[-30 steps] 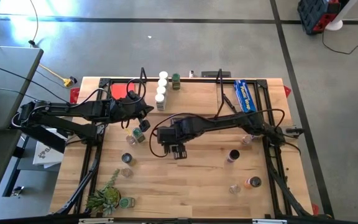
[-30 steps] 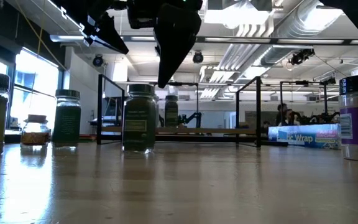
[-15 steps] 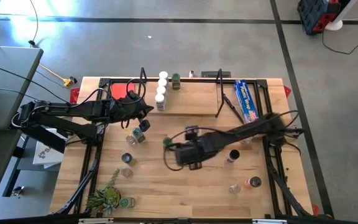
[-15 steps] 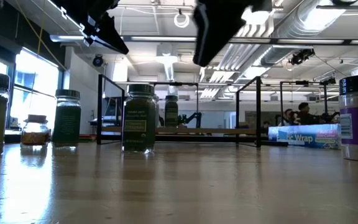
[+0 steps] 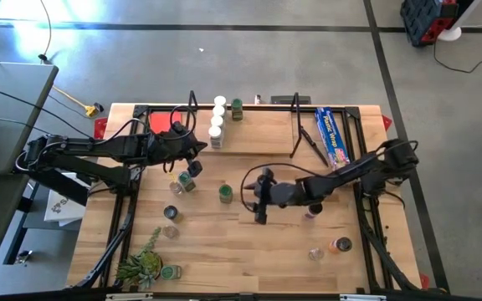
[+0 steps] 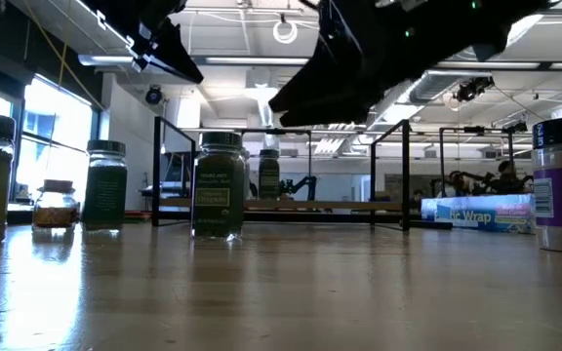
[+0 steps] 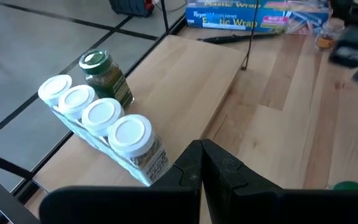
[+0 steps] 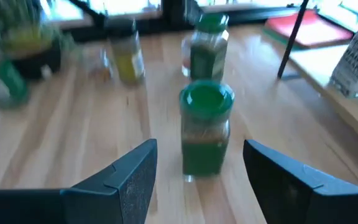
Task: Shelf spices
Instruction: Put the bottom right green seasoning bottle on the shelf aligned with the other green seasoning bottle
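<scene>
Right gripper (image 8: 197, 180) released, facing a green-lidded jar (image 8: 206, 127).
The left wrist view showed the left gripper (image 7: 202, 163) clenched, empty.

Green-lidded jar (image 6: 219, 185) upright before wire shelf (image 6: 281, 205).

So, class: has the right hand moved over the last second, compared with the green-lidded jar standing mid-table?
Yes. The right hand has turned and shifted a little beside the green-lidded jar, open and empty.
</scene>
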